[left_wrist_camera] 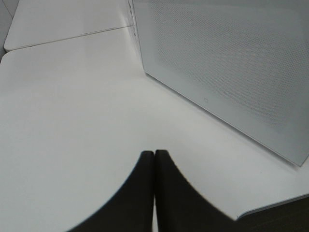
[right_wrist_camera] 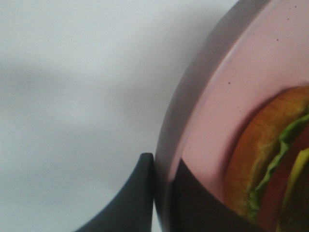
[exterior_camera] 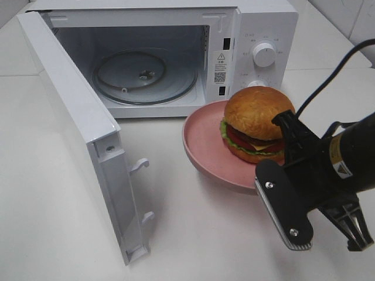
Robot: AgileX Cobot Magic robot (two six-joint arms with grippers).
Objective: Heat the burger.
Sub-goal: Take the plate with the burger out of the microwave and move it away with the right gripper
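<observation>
The burger (exterior_camera: 258, 120), with a golden-brown bun, lettuce, tomato and cheese, sits on a pink plate (exterior_camera: 205, 146) just in front of the open white microwave (exterior_camera: 146, 64). My right gripper (exterior_camera: 266, 175) is at the plate's near right rim. In the right wrist view its fingers (right_wrist_camera: 140, 193) pinch the plate's rim (right_wrist_camera: 212, 96), one outside and one on the inside, with the burger (right_wrist_camera: 270, 159) close by. My left gripper (left_wrist_camera: 154, 162) is shut and empty over bare table, beside the outer face of the microwave door (left_wrist_camera: 227, 63). It is out of the high view.
The microwave door (exterior_camera: 82, 129) swings out wide to the left and front. The glass turntable (exterior_camera: 143, 76) lies inside the cavity. The control knobs (exterior_camera: 263, 54) are right behind the burger. A cable (exterior_camera: 328, 76) runs to the right arm.
</observation>
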